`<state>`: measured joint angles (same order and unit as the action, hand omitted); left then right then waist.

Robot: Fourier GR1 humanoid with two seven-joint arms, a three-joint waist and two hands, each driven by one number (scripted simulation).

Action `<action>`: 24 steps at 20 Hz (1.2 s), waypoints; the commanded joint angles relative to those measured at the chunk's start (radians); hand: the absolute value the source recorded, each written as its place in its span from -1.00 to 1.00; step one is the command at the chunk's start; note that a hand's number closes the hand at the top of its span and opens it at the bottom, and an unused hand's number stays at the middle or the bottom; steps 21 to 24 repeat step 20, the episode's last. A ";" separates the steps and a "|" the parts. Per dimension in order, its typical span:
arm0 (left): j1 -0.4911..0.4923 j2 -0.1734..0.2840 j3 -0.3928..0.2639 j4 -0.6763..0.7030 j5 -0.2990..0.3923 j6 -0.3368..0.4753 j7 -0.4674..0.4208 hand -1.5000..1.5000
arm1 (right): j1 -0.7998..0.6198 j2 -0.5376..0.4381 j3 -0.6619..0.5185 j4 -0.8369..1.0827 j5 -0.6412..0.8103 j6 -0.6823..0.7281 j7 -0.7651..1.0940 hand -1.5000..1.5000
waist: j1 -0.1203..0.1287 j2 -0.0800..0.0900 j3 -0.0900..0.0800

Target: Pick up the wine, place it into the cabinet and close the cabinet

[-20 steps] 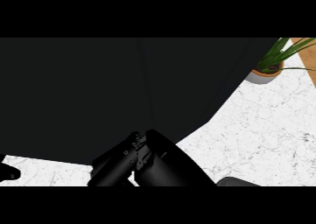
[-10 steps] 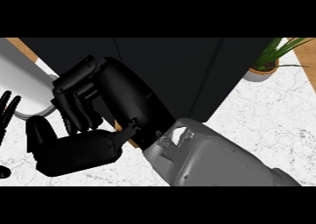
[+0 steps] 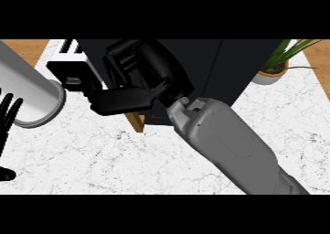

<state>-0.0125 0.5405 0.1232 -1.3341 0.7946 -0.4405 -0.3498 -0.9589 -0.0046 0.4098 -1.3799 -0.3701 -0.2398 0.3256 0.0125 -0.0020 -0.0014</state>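
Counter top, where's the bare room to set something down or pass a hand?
Bare marble counter lies between the left hand and the right forearm, and again right of the forearm, below the potted plant. Crowded at top left: the cabinet, the right hand and the white cylinder.

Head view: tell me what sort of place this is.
Most likely a kitchen counter. A white marble-patterned countertop carries a dark black cabinet with a wooden edge, a small green potted plant in a white pot, and a white toaster-like appliance at the back.
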 commanded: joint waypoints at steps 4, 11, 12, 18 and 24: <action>0.034 0.031 0.054 0.018 0.027 -0.077 0.023 -1.00 | 0.029 -0.039 -0.069 0.137 0.035 0.088 -0.099 1.00 | 0.000 0.004 0.001; 0.004 0.019 0.049 0.025 0.017 -0.071 0.030 -1.00 | -0.047 -0.069 -0.121 0.256 0.054 0.145 -0.151 1.00 | 0.007 0.009 0.000; -0.001 0.012 0.041 -0.019 0.039 -0.038 0.064 -1.00 | -0.010 -0.101 -0.132 0.234 0.035 0.165 -0.146 1.00 | 0.003 0.007 0.002; 0.001 0.000 0.031 -0.013 0.024 -0.077 0.043 -1.00 | -0.013 -0.119 -0.162 0.302 0.036 0.200 -0.209 1.00 | 0.014 0.012 0.001; -0.014 -0.014 0.020 -0.010 0.001 -0.055 0.039 -1.00 | -0.011 -0.106 -0.154 0.294 0.042 0.197 -0.217 1.00 | 0.005 0.011 0.001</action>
